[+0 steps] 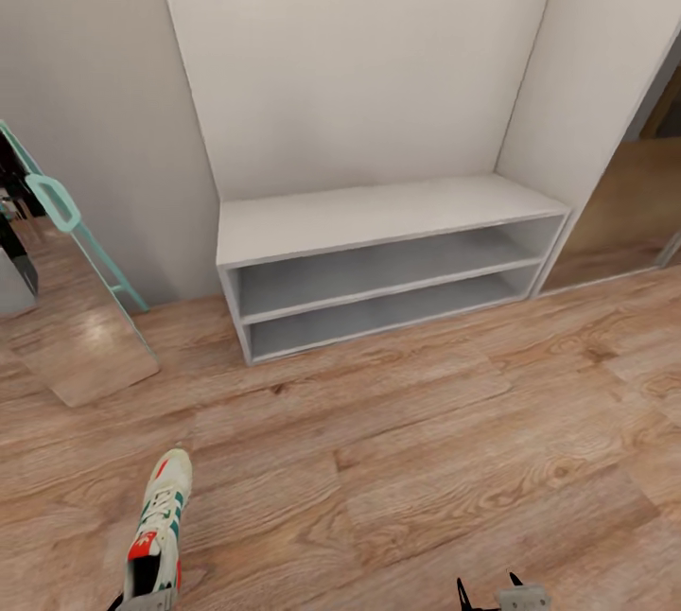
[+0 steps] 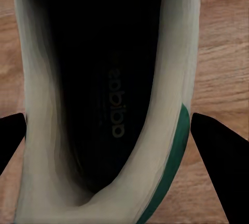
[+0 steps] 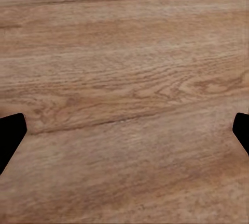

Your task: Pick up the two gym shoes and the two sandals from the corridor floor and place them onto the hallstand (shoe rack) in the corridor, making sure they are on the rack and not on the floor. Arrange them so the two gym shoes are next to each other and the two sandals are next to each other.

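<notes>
Left hand [image 2: 109, 130] astride gym shoe [image 2: 104, 99]

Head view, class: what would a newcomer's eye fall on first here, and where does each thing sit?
The pale hallstand stands against the back wall, its bench top and two low shelves bare. At the bottom left, one white gym shoe with green stripes and a red-orange patch sits in the left gripper, whose fingers flank its heel opening above the wood-plank corridor floor.
</notes>
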Tool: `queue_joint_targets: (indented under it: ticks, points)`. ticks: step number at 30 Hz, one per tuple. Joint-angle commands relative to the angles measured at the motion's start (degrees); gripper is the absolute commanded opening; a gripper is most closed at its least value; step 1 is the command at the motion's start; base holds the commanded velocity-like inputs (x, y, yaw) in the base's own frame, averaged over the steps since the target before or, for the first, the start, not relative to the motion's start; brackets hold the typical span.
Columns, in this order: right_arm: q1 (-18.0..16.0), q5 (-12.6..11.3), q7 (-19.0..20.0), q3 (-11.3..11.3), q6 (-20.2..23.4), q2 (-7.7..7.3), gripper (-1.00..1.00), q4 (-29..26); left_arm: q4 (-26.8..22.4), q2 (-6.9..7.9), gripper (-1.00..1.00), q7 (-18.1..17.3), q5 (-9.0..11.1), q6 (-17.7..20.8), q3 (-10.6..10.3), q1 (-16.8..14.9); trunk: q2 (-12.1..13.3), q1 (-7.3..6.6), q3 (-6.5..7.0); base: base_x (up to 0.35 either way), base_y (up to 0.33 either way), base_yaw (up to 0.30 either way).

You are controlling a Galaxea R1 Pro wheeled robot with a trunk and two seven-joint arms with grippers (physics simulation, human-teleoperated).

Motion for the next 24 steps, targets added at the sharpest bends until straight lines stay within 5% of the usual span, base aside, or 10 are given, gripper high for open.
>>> queue_joint_targets:
  ticks: [1, 11, 24]
  points:
    - [0.0, 0.6, 0.0, -0.3, -0.2, 0.04, 1.00, 0.0, 0.7, 0.02, -1.00, -0.1, 0.4, -0.4, -0.1, 0.0, 0.0, -0.01, 0.02, 0.000, 0.000, 0.222]
    - [0.0, 0.7, 0.0, -0.3, -0.2, 0.04, 1.00, 0.1, 7.0, -0.07, -1.00, -0.1, 0.5, -12.0, 0.0, 0.0, 0.0, -0.01, 0.59, 0.000, 0.000, 0.222]
    - [0.0, 0.7, -0.1, -0.4, -0.2, 0.03, 1.00, 0.1, 8.1, -0.02, -1.00, 0.1, 0.4, -13.1, 0.3, -0.1, 0.0, -0.01, 1.32, 0.000, 0.000, 0.224]
